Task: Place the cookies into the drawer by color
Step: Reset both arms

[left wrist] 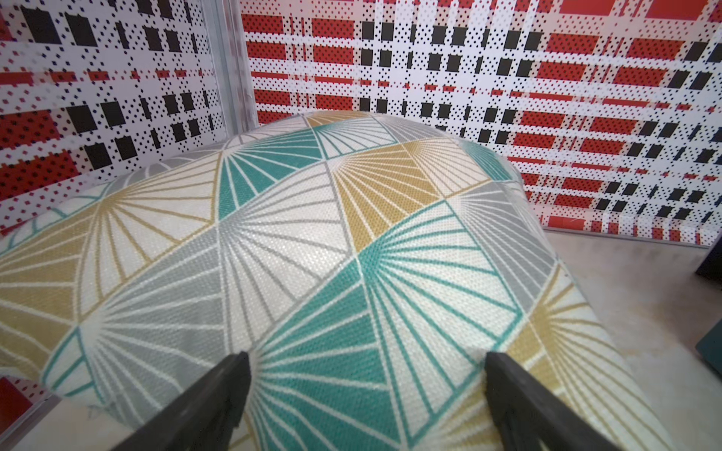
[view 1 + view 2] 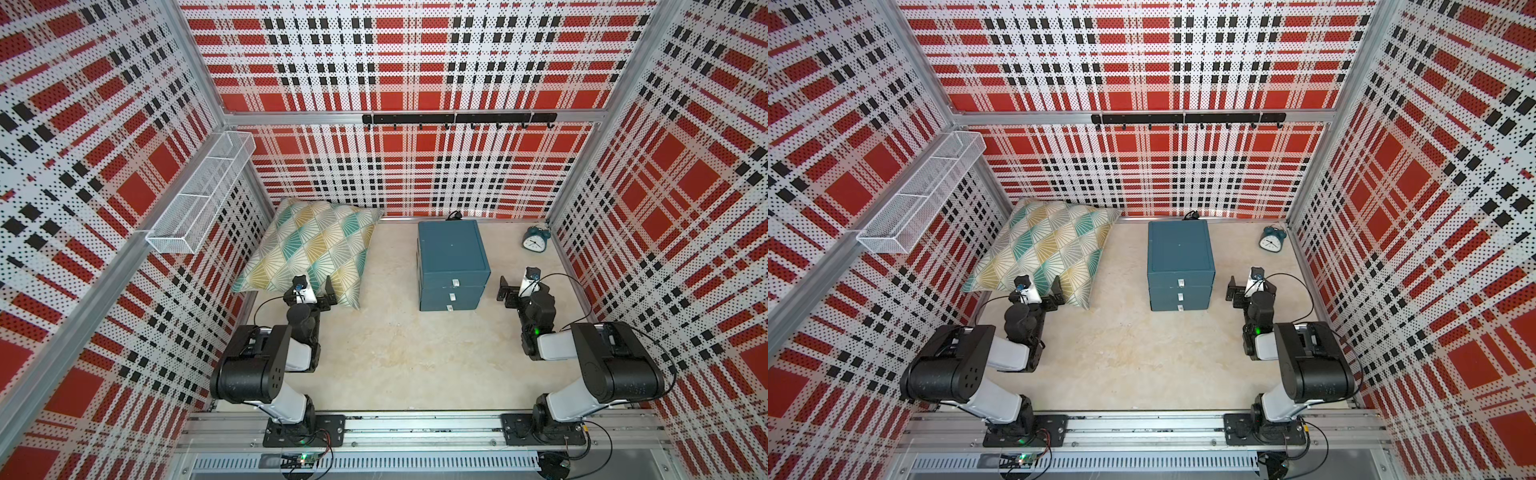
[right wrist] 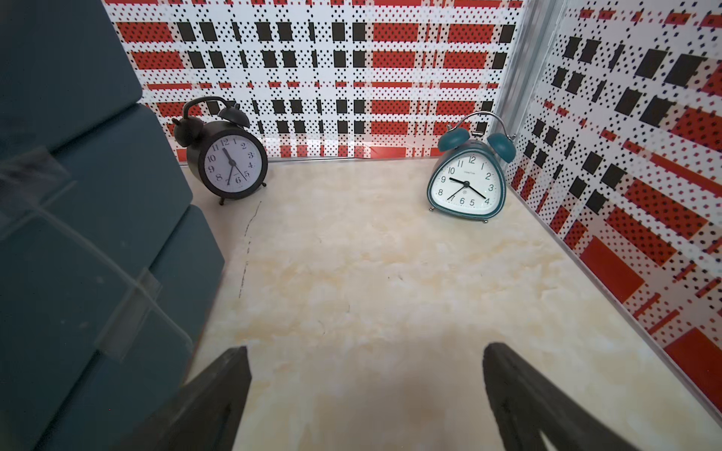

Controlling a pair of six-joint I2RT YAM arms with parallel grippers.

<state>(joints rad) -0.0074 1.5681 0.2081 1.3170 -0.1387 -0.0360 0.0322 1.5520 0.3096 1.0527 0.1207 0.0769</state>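
**While both grippers stand apart, the drawer sits closed**

Where the left arm (image 2: 249, 374) and right arm (image 2: 615, 365) rise from the rail (image 2: 415, 428) at the near edge of the worktop (image 2: 399, 365), each folds forward toward the far side. The left gripper (image 2: 311, 296) has its jaws spread wide and holds nothing. In the left wrist view its dark fingers (image 1: 218, 394) straddle the near corner of a patterned pillow (image 2: 316, 245); whether they touch the fabric cannot be told. The right gripper (image 2: 521, 289) is likewise spread wide and empty, over bare worktop just right of the drawer (image 2: 452, 253). That teal-blue cabinet stands right of centre toward the far side. Its three fronts are pushed in, with the pale pull tabs (image 2: 456, 283) facing the near edge. The pillow lies to its left, reaching into the far left corner. Farther back, a black alarm clock (image 3: 226, 160) stands behind the drawer by the far wall, and a teal alarm clock (image 2: 536, 240) sits in the far right corner. A white wire basket (image 2: 199, 195) hangs on the left wall, and a black hook rail (image 2: 457, 119) runs along the far wall.
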